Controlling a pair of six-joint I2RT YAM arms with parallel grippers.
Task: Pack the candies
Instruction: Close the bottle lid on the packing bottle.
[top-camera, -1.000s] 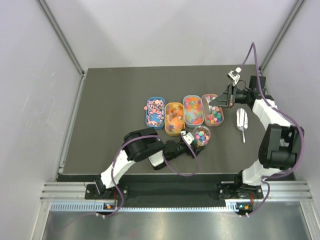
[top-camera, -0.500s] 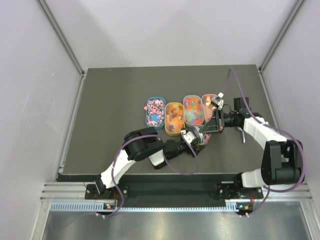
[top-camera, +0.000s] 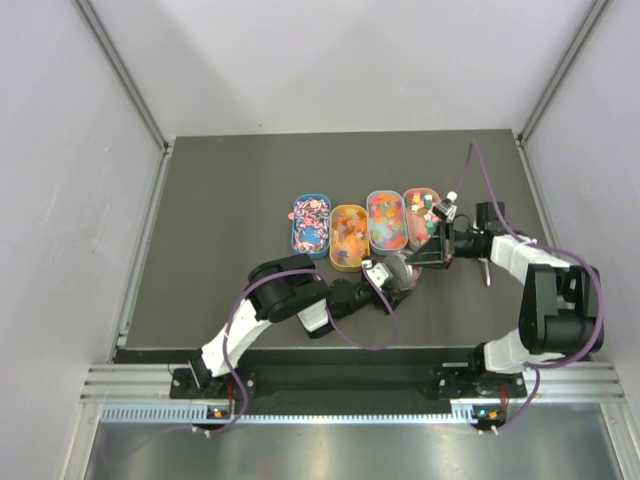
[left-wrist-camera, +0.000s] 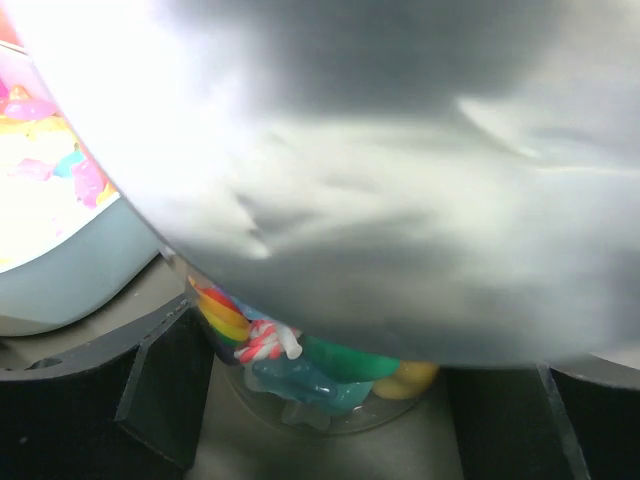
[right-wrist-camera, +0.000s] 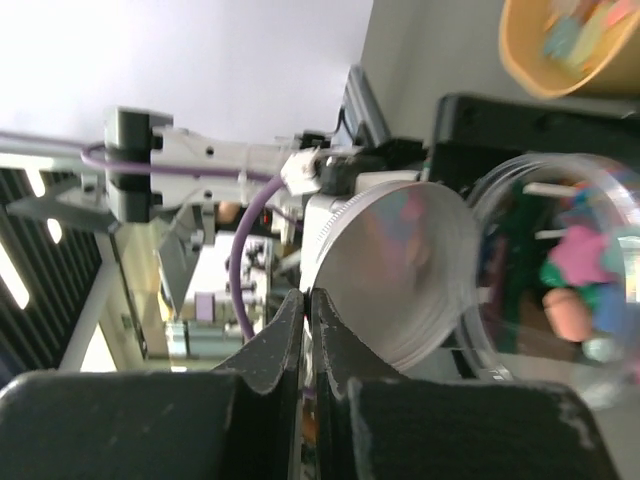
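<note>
Some of the candies (left-wrist-camera: 300, 362) are seen through the clear wall of a round jar (right-wrist-camera: 560, 250) that stands on the dark counter (top-camera: 230, 220), just near of the row of trays. Striped, green, blue and yellow pieces are made out at its bottom.

The jar is grasped at its sides by the left claw (left-wrist-camera: 355, 400), whose dark fingers (left-wrist-camera: 165, 390) are spread wide to either side of it.

A round silver lid (right-wrist-camera: 390, 270) is held tilted just over the jar's mouth. It is pinched at its rim by the right claw (right-wrist-camera: 308, 297), which is clenched tight and reaches in from the right. In the left wrist view the lid appears only as a large grey blur above the jar.

The rest of the candies are kept in four oval trays set side by side at the middle of the counter:
- At the far left, pink, black and white bits (top-camera: 311, 220) are held in a blue tray (top-camera: 311, 256).
- Orange-yellow gummies (top-camera: 349, 235) fill the orange tray (top-camera: 349, 269) next to it, which is set a little nearer.
- Rainbow gummies (top-camera: 386, 220) lie in the third tray (top-camera: 386, 192).
- Small star-shaped candies (top-camera: 423, 208) lie in the rightmost tray (top-camera: 420, 189), whose near end is hidden by the right claw.
</note>
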